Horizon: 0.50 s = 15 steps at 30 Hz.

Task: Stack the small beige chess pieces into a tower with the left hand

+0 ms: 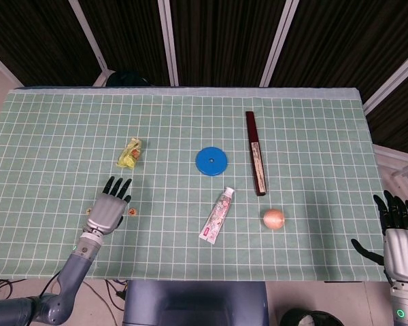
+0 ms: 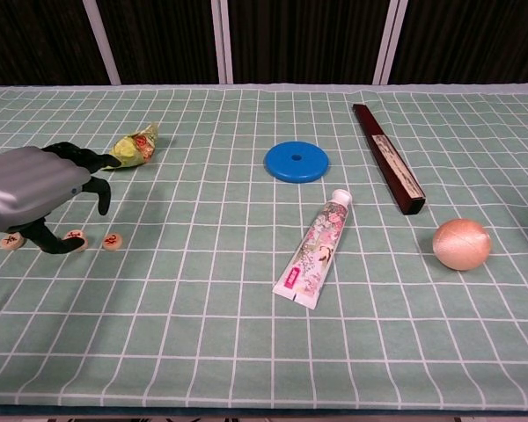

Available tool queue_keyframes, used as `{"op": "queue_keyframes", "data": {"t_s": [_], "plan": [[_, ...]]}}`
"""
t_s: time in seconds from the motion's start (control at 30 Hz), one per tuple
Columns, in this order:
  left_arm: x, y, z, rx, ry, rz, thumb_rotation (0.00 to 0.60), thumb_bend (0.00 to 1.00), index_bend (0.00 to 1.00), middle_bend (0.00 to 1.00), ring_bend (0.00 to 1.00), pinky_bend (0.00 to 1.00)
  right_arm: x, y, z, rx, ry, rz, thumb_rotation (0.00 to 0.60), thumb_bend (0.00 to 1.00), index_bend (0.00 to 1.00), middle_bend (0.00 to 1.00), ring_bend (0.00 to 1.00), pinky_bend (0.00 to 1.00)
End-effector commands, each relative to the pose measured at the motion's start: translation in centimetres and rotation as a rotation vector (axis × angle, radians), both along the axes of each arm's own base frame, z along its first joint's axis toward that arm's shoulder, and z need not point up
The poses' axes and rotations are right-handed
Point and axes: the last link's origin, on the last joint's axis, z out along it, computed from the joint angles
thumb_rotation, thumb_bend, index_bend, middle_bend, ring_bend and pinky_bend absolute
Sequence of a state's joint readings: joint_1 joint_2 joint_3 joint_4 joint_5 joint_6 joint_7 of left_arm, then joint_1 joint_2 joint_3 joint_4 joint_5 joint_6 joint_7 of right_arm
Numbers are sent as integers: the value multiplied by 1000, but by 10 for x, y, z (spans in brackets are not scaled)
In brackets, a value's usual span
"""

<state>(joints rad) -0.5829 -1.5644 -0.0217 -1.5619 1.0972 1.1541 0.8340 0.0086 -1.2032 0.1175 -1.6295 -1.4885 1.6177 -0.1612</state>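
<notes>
Green gridded cloth (image 2: 246,352) covers the whole table, with dark slatted panels behind it. Near the front left edge lie four small beige chess pieces — flat discs with red marks — in a short row: one (image 2: 11,241) to the left of the left hand's thumb, one hidden and one (image 2: 74,237) partly hidden behind that thumb, one (image 2: 113,240) standing free to the right. The three in view lie flat on the cloth, apart from each other; none sits on another, so the tower is not begun.

The left hand (image 2: 35,189) hovers over the row, palm down, fingers curved downward and spread, thumb tip near the partly hidden piece. It holds nothing that I can see. The right hand (image 1: 398,238) waits off the table's right edge, fingers apart and empty.

Elsewhere on the cloth: a yellow-green candy wrapper (image 2: 134,147), a blue disc (image 2: 297,162), a toothpaste tube (image 2: 318,247), a dark long box (image 2: 387,157) and a peach-coloured ball (image 2: 462,243).

My judgement — every step is left: pick one piece, set it on a second, then add the others.
</notes>
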Motion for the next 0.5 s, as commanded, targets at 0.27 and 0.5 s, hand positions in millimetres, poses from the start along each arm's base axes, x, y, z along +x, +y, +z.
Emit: {"op": "queue_keyframes", "data": {"t_s": [0.27,0.5], "plan": [[4,4,-15,-15,6,8,600,257,378,0,0,0,0,0,1,-3,-3,-4,600,232,81,13,0,0],[10,7,-22,-18,18,-5,600,304,401,0,0,0,-1,0,1,0,-2,-6,600,233,81,13,0,0]]}}
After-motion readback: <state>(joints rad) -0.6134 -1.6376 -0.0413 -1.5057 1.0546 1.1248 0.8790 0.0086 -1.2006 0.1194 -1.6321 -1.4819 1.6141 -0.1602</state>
